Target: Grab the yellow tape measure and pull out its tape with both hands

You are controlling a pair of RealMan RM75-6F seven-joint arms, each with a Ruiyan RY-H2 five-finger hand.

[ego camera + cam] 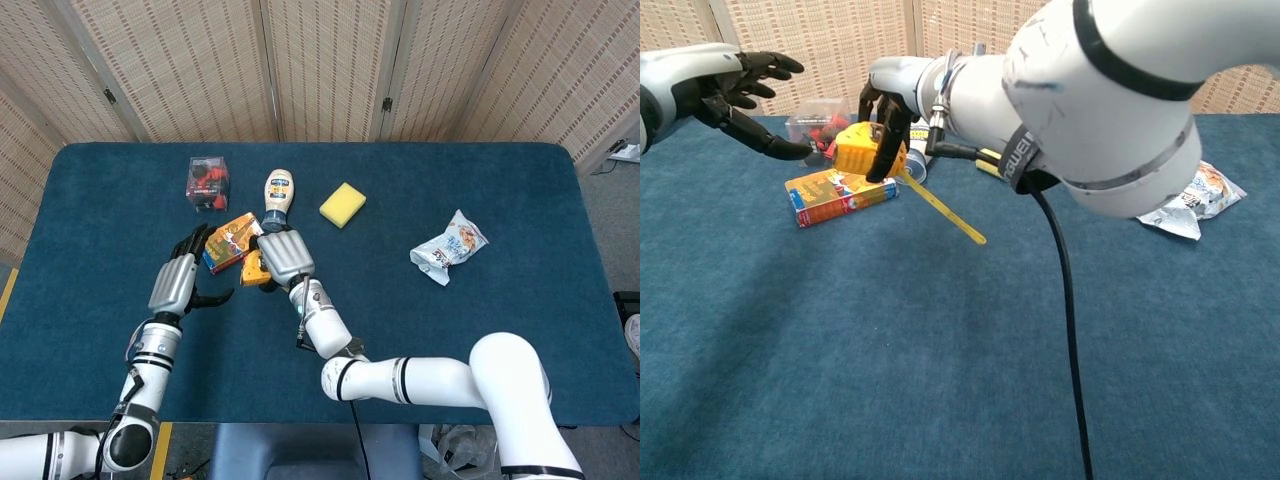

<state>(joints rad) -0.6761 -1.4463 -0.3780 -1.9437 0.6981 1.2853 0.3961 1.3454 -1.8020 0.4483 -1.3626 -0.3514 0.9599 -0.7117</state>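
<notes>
My right hand (279, 258) (886, 108) grips the yellow tape measure (858, 154) (252, 272) and holds it above the table. A length of yellow tape (942, 209) sticks out of it, slanting down to the right with its end free. My left hand (182, 276) (740, 92) is open with fingers spread, just left of the tape measure and not touching it.
An orange-and-blue box (229, 240) (838, 190) lies under and beside the hands. Behind are a clear box of red things (207, 182), a white bottle (278, 196) and a yellow sponge (342, 204). A crumpled snack bag (449, 246) lies at right on the blue table (480, 330).
</notes>
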